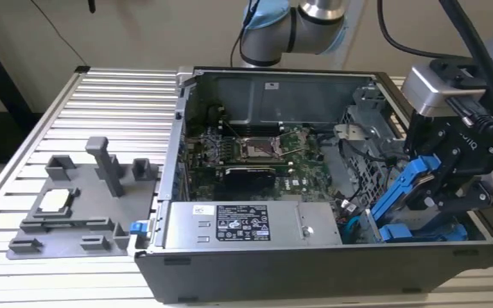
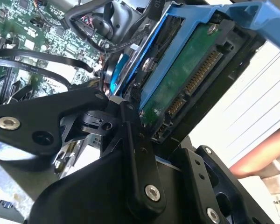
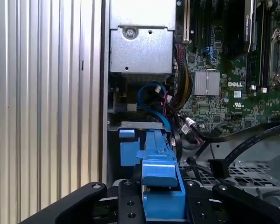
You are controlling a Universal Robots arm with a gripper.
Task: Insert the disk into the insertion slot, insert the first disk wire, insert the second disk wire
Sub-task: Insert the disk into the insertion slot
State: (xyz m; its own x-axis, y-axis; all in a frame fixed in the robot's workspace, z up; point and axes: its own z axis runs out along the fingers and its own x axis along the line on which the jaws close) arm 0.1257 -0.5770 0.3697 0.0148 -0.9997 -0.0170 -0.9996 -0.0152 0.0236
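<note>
My gripper (image 1: 441,187) is shut on the disk (image 1: 403,187), which hangs tilted over the case's front corner at the exterior view's right. In the second wrist view the disk (image 2: 189,77) shows its green circuit side and connectors, framed by the blue carrier, with a black finger (image 2: 133,140) across its edge. In the first wrist view the carrier (image 3: 157,163) sits between my fingers, just short of the insertion slot (image 3: 139,125), whose grey rim holds a blue part. A blue cable (image 3: 151,93) and black cables (image 3: 242,140) lie loose by the slot; I cannot tell which are the disk wires.
The open computer case (image 1: 315,269) rests on a ridged aluminium table (image 1: 118,96). The labelled power supply box (image 1: 246,224) sits along the case's front, with the motherboard (image 1: 255,151) behind it. A grey fixture plate (image 1: 75,205) with upright posts lies at the exterior view's left.
</note>
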